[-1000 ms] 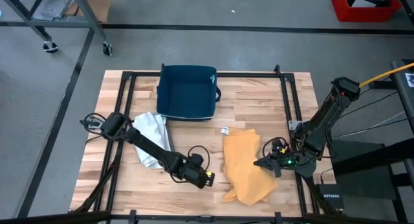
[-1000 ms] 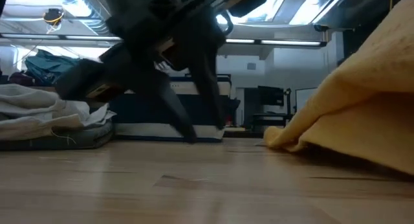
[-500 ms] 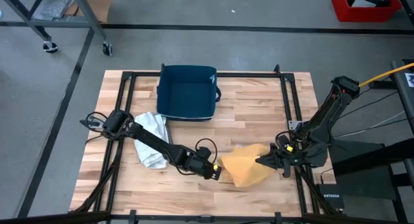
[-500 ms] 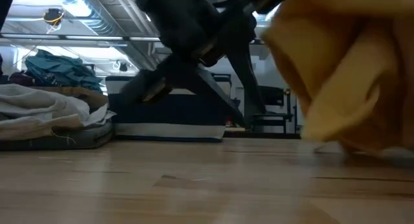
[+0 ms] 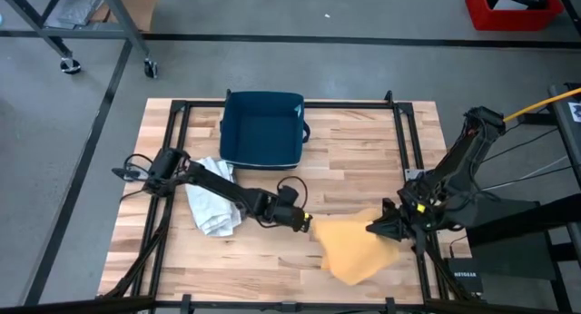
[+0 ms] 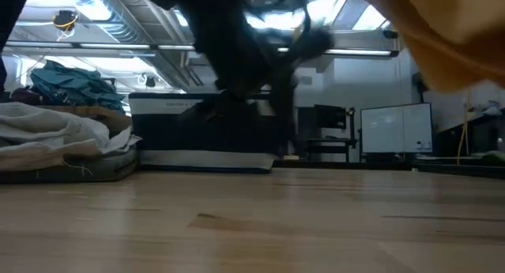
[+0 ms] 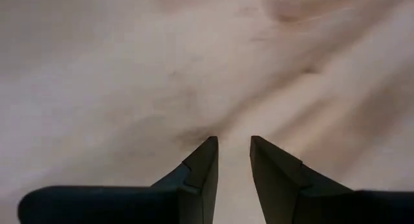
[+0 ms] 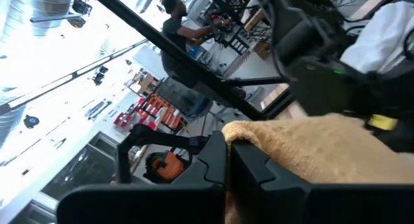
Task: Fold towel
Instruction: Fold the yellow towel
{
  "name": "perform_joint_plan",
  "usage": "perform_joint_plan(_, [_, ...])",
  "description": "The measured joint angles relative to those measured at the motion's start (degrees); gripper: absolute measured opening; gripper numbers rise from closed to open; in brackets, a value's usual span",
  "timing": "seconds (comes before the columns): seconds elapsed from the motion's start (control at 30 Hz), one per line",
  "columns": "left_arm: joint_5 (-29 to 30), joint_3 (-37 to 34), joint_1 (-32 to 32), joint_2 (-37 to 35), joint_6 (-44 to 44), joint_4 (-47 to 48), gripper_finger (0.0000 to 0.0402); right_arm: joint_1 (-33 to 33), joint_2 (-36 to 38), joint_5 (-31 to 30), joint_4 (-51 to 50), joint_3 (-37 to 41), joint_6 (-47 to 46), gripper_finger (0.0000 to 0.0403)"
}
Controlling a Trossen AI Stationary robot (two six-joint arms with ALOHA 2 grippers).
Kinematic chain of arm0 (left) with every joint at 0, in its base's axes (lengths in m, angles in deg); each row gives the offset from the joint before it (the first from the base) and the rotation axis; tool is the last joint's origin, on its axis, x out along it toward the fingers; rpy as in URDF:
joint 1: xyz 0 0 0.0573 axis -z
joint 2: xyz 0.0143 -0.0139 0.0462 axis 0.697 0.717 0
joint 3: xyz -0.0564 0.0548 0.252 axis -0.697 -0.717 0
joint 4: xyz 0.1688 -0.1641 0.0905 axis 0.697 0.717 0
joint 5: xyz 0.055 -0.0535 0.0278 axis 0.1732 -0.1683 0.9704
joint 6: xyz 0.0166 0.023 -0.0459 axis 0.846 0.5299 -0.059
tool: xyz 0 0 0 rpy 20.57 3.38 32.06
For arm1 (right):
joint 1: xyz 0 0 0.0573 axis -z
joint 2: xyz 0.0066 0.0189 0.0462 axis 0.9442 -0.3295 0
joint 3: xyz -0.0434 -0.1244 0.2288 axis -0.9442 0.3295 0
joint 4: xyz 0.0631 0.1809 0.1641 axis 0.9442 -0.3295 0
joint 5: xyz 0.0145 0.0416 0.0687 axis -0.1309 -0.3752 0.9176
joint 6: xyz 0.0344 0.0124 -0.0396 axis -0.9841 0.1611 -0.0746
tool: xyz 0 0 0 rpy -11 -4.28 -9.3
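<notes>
The yellow towel [image 5: 349, 250] is off the table near the front right, and my right gripper [image 5: 374, 229] is shut on it. The low view shows its underside [image 6: 442, 36] well above the wood. My left gripper [image 5: 307, 221] stands by the towel's left edge. Its own view shows its fingers [image 7: 231, 141] slightly apart over bare wood with nothing between them. Whether it brushes the towel I cannot tell. My right gripper pinches a bunched edge of the towel [image 8: 259, 136] between its two fingers, reaching in level from the table's right side. One layer or several, I cannot tell. The towel hangs slack below and to the left of the fingers, clear of the table.
A dark blue bin [image 5: 263, 128] stands at the far middle. A crumpled white cloth [image 5: 211, 201] lies at the left under my left arm. Black rails [image 5: 404, 151] frame the board. A person [image 8: 178, 17] works in the room behind.
My right gripper has risen, taking the towel along. The towel was already partly lifted, with its lower part on the table, and now hangs clear of it. My left gripper has swung toward the table's right and far side, up to the towel's left edge.
</notes>
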Motion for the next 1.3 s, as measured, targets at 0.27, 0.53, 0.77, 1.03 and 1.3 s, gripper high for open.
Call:
perform_joint_plan(0.27, [2.8, 0.0, -4.1, 0.0, 3.6, 11.5, 0.0081, 0.0, -0.4, 0.5, 0.2, -1.4, -0.1, 0.0009])
perform_joint_plan(0.53, [5.0, 0.0, -5.3, -0.8, 5.1, 14.1, 0.0081, 0.0, -6.2, 1.4, 0.2, -1.4, -5.6, 0.0010])
perform_joint_plan(0.77, [10.6, 0.0, -5.8, -9.9, 10.2, 16.2, 0.0081, 0.0, -10.4, 1.4, 4.9, -1.4, -9.8, 0.0010])
perform_joint_plan(1.03, [15.3, 0.0, -5.0, -23.0, 15.9, 16.8, 0.0081, 0.0, -13.3, 1.4, 18.5, -1.6, -9.7, 0.0010])
perform_joint_plan(1.3, [20.5, 0.0, -3.4, -30.3, 18.1, 16.7, 0.0081, 0.0, -15.6, -0.6, 14.1, -2.6, -9.7, 0.0010])
